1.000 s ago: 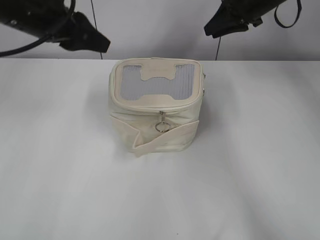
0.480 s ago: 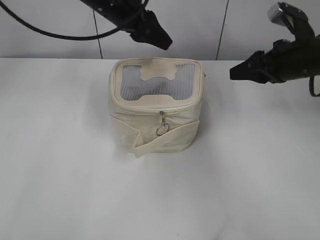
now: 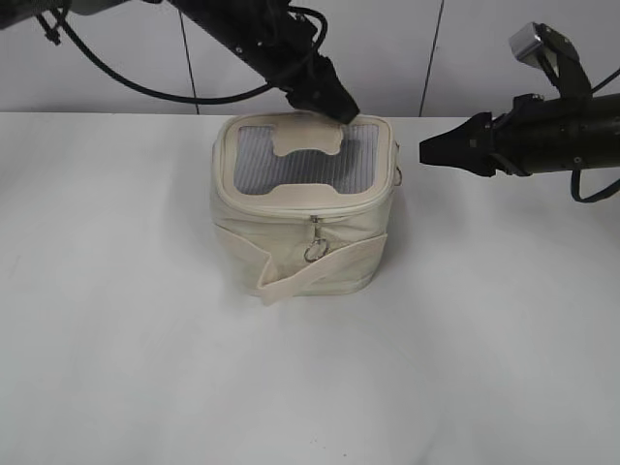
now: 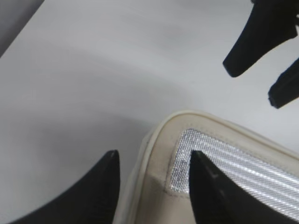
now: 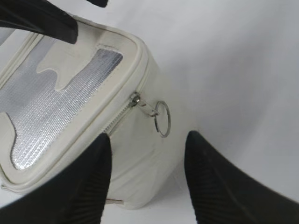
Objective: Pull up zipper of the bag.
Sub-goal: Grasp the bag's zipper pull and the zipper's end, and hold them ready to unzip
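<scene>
Beyond the right gripper's (image 5: 145, 172) spread jaws hangs the zipper's (image 5: 156, 113) ring; left jaws spread too.

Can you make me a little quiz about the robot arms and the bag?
1. True or false: the right gripper is already pinching a ring pull.
2. How many ring pulls can you spot on the bag?
3. Which gripper is over the bag's mesh top? A) left gripper B) right gripper C) neither

Key
1. False; its jaws are open, apart from the ring.
2. Two: one ring hangs on the front, the other on the right side.
3. A
</scene>
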`<state>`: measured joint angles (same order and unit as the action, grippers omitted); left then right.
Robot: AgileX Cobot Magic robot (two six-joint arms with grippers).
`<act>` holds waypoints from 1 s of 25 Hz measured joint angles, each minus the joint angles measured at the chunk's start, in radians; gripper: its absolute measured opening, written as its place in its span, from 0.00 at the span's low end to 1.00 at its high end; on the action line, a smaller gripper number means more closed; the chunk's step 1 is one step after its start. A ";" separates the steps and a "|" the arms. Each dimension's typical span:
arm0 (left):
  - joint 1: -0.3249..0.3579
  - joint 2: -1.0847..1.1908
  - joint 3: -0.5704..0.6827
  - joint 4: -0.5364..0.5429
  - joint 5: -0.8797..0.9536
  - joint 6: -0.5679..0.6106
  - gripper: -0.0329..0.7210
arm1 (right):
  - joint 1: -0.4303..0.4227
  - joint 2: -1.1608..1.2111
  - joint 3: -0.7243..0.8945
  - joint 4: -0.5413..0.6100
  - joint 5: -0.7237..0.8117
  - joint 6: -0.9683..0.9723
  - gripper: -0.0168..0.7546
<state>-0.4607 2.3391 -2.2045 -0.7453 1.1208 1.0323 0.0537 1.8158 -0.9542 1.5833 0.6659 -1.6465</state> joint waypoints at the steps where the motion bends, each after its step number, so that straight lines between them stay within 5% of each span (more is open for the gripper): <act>1: 0.000 0.007 0.000 0.006 -0.002 0.000 0.53 | 0.000 0.000 0.000 0.001 0.001 -0.001 0.55; 10: -0.001 0.034 -0.005 0.064 -0.007 -0.016 0.52 | 0.000 0.000 0.000 0.002 0.003 -0.010 0.55; 13: -0.005 0.036 -0.006 0.077 -0.007 -0.030 0.40 | 0.000 0.000 0.000 0.002 0.003 -0.014 0.55; 17: -0.005 0.036 -0.006 0.097 -0.011 -0.031 0.11 | 0.000 0.000 0.000 0.002 0.004 -0.016 0.55; 25: -0.005 0.036 -0.006 0.100 -0.011 -0.034 0.09 | 0.007 0.042 0.000 0.019 0.004 -0.119 0.55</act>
<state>-0.4662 2.3746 -2.2109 -0.6458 1.1099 0.9988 0.0604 1.8578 -0.9542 1.6025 0.6695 -1.7654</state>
